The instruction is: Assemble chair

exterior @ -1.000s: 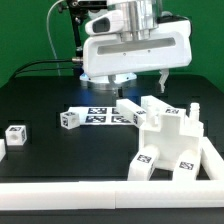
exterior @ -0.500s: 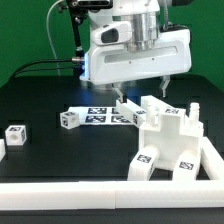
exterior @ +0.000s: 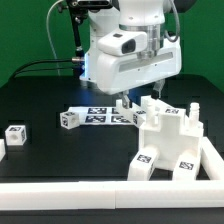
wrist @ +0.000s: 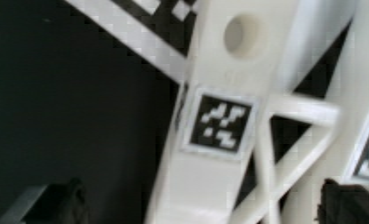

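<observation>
Gripper (exterior: 140, 96) poised with jaws spread wide and empty over the partly built chair (exterior: 172, 138), which stands near the table (exterior: 40, 100) corner at the exterior view's right, hemmed in by the white border rail (exterior: 90, 195). From the wrist view, a tagged white bar (wrist: 216, 125) of the chair lies directly beneath, flanked by the dark fingertips (wrist: 56, 203), neither touching it. The bar's long axis runs across the line on which the jaws would close, slightly slanted, so a straight descent looks the likely approach. A loose block (exterior: 15, 134) waits well apart near the opposite edge. The marker board (exterior: 100, 113) lies mid-table.
</observation>
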Motion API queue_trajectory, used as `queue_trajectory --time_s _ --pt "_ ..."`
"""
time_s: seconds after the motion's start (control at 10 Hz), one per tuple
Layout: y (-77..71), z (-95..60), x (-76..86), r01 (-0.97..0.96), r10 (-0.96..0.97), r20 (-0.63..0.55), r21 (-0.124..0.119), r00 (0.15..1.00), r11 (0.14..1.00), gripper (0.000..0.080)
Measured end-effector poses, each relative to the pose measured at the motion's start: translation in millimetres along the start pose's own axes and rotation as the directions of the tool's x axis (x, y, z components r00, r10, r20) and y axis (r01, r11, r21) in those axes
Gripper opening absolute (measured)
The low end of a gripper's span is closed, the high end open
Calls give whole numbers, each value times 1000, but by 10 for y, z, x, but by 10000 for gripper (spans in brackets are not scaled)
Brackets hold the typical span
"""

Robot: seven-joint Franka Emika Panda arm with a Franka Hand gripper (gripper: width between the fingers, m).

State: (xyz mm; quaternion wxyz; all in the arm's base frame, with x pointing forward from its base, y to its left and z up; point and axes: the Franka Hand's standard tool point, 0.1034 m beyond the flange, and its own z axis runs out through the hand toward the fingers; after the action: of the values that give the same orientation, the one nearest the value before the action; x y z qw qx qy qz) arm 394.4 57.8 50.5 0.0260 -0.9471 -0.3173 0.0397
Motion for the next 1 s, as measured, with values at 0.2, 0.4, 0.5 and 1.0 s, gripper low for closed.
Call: queue_trajectory --time_s 0.2,0.4,0.5,1.0 --pt "40 -7 6 -23 23 -7 -4 1000 1000 649" --pt "34 10 -7 -23 23 -3 -2 1000 1000 649" --pt "-48 161 -136 -71 69 56 30 996 997 649" --pt "-40 471 -313 -83 83 35 -9 996 997 649"
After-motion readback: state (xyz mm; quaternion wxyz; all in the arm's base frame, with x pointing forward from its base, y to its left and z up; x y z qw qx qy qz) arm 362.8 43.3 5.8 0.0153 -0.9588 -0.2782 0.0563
